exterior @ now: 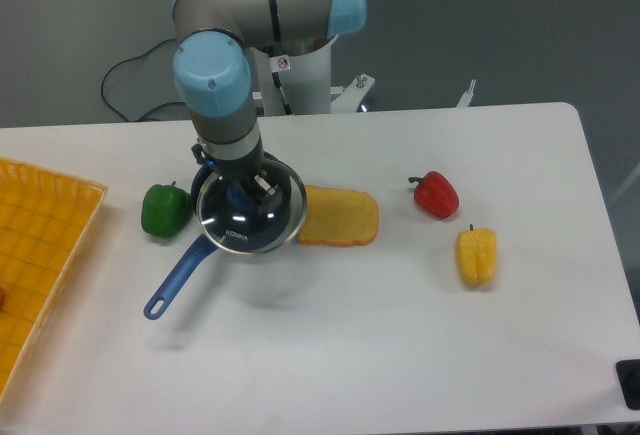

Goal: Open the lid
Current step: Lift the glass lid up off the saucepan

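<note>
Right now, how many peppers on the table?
3. The green pepper sits left of the saucepan, the red pepper right of the bread slice, and the yellow pepper just in front of the red one. None looks hidden.
</note>
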Motion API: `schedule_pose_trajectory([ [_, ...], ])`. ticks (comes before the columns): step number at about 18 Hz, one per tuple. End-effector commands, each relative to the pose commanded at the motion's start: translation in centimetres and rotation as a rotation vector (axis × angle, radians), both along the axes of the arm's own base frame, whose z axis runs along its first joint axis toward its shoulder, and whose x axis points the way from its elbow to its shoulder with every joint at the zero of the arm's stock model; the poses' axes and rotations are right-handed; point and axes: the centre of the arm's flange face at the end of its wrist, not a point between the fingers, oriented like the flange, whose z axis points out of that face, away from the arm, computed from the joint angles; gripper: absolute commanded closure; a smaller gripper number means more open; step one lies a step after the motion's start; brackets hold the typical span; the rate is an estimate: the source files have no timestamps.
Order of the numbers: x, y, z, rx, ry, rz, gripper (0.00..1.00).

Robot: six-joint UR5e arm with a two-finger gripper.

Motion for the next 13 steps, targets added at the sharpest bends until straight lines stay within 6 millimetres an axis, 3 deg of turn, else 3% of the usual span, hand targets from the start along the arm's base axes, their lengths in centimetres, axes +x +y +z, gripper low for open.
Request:
schedule_pose_trajectory([
  [3, -2.0, -0.2, 0.5, 0.009, 0.006, -0.032, 0.48],
  [13, -4.1, -1.3, 0.2, 0.008, 0.0, -0.023, 0.48],
])
